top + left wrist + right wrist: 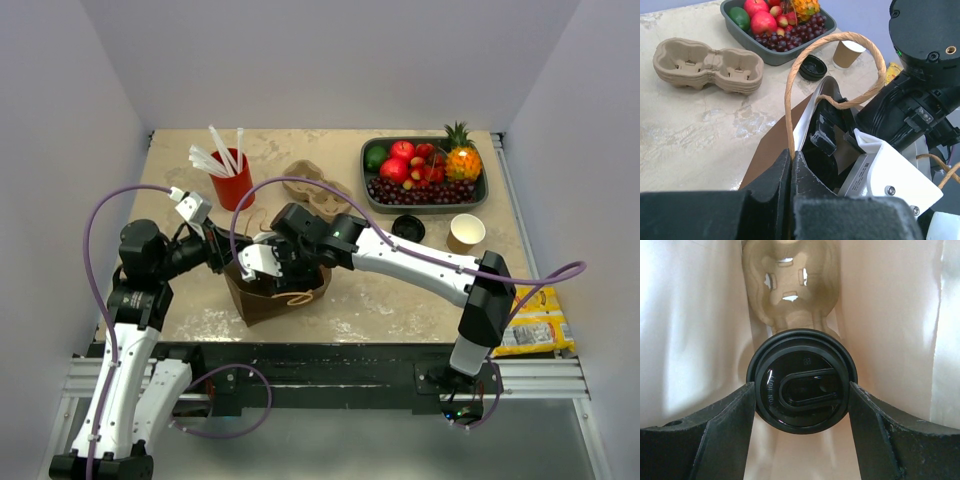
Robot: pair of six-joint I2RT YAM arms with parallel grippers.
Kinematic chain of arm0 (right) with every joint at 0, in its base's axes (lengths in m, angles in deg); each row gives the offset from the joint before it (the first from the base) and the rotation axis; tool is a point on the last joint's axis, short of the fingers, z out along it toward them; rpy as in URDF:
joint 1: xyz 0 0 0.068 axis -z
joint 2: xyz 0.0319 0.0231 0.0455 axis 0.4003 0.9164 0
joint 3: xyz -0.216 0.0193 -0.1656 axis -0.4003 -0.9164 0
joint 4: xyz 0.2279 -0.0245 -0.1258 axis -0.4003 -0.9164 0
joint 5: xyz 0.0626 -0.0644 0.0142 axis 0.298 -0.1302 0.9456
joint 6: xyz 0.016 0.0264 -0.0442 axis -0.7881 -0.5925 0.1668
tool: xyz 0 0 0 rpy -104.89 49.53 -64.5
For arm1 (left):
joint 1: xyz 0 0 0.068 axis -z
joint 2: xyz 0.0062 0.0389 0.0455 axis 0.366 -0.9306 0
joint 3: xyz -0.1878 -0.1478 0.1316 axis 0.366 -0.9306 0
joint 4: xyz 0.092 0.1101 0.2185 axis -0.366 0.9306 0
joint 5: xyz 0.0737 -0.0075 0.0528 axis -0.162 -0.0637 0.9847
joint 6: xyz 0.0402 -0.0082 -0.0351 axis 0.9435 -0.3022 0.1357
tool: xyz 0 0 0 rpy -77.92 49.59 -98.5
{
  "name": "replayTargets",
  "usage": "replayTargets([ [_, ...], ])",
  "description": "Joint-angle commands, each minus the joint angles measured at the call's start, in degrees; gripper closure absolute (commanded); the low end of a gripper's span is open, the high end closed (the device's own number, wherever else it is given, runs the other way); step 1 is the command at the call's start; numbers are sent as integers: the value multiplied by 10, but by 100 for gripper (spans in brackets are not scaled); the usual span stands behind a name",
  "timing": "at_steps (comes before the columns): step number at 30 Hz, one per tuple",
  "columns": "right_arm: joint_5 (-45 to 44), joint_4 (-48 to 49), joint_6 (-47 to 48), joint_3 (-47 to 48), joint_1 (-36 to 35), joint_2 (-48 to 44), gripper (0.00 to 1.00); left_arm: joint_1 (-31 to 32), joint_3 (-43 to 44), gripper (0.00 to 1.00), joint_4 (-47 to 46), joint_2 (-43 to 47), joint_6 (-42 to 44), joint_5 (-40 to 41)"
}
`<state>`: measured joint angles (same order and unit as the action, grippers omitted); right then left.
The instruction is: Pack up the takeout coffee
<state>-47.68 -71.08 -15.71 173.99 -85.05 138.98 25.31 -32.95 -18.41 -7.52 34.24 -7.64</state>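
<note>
The takeout coffee (802,381) shows as a round black lid in the right wrist view, down inside the brown paper bag (272,303) with its white lining around it. My right gripper (802,390) reaches into the bag (268,268) and its two fingers press on the lid's left and right sides. A moulded pulp carrier (789,295) lies deeper in the bag beyond the lid. My left gripper (791,167) is shut on the bag's far rim, beside the paper handle (841,44). The cup's body is hidden.
A stack of pulp cup carriers (312,188) (710,65), a red cup of white straws (232,178), a fruit tray (425,170), a loose black lid (407,227) (813,67), a lidless paper cup (466,232) (848,52), and a yellow packet (540,320) at the right edge.
</note>
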Motion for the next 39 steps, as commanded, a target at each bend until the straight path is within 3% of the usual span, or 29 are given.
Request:
replayTargets([
  [1,-6,-11,12,-26,4,1,100,0,-5,100,-14,-4,2,2],
  [6,-18,-12,15,-32,4,13,93,0,-4,100,-11,-6,10,6],
  [17,-30,-33,5,-10,4,4,54,0,5,100,-2,-15,40,1],
  [23,-10,-34,12,-2,4,-23,29,0,5,100,-11,-20,52,5],
  [24,-7,-33,11,0,4,-31,19,0,5,100,-12,-20,53,5],
  [26,-1,-33,9,11,4,-36,14,0,5,100,-20,-22,54,7],
  [28,0,-35,6,23,4,-40,1,0,5,100,-22,-25,54,10],
  [39,2,-75,-11,122,-2,-42,1,0,10,100,-40,-24,61,11],
])
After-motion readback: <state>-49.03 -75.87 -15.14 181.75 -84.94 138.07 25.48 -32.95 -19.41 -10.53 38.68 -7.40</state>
